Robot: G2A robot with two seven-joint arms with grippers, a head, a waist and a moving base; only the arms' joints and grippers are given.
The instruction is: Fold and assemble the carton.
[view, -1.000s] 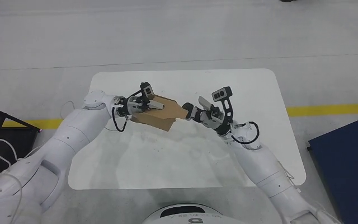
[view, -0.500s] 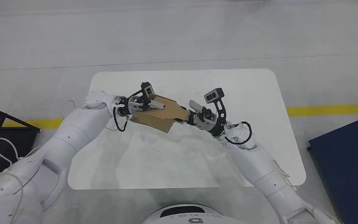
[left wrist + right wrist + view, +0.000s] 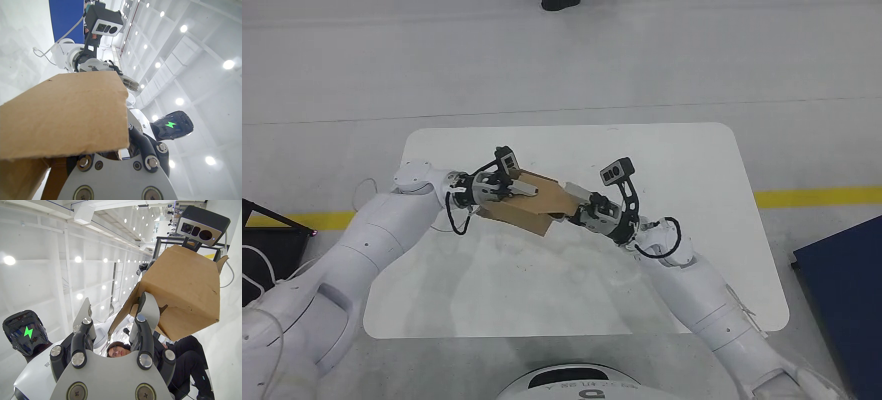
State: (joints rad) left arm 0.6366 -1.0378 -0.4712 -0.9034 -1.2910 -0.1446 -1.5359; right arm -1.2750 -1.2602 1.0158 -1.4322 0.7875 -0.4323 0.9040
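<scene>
**Surface (image 3: 692, 180) watch: torn flap at risk**

Over the surface's middle, nearer its far edge, the carton (image 3: 537, 203) hangs clear. Your left pincer (image 3: 494, 190) is clamped on one end; your right pincer (image 3: 115, 301) stands apart, one finger (image 3: 149, 308) tucked inside a ragged flap (image 3: 124, 311). Push too hard and you may rip that flap, or lever the carton out of the left grip.

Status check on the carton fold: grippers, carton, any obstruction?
Right gripper open, straddling an end flap of the carton. Left gripper at its opposite end, clamped shut. Flap end not yet closed; nothing seen blocking.
</scene>
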